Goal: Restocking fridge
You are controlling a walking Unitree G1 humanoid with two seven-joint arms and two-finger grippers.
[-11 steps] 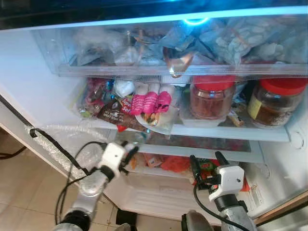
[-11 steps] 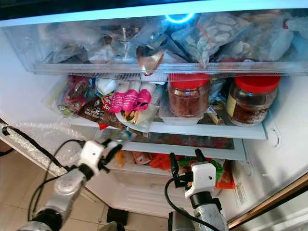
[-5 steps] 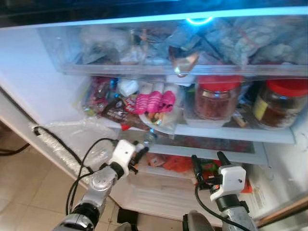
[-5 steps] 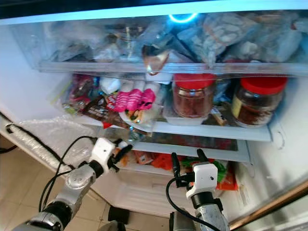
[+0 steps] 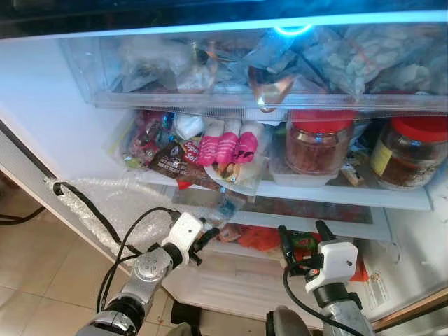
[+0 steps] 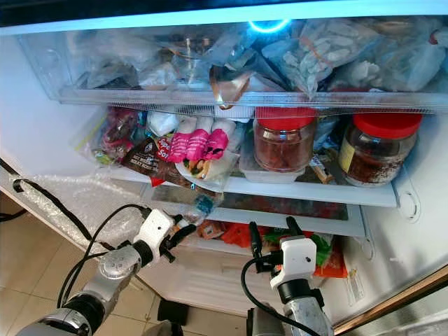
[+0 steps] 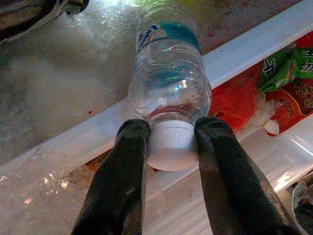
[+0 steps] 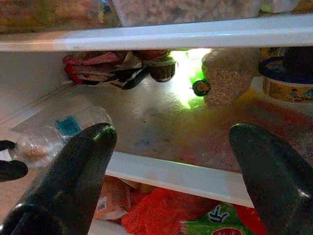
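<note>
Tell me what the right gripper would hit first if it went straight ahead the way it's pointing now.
Probably nothing soon: the right gripper, jaws open, points over the white shelf edge into a bare stretch of the shelf. Farther back sits a bag of grains, though depth is hard to judge.

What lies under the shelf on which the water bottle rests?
Under the glass shelf holding the water bottle, whose cap the left end effector grips, lies a drawer with orange and green packets. Its back is hidden by the shelf's white front edge.
</note>
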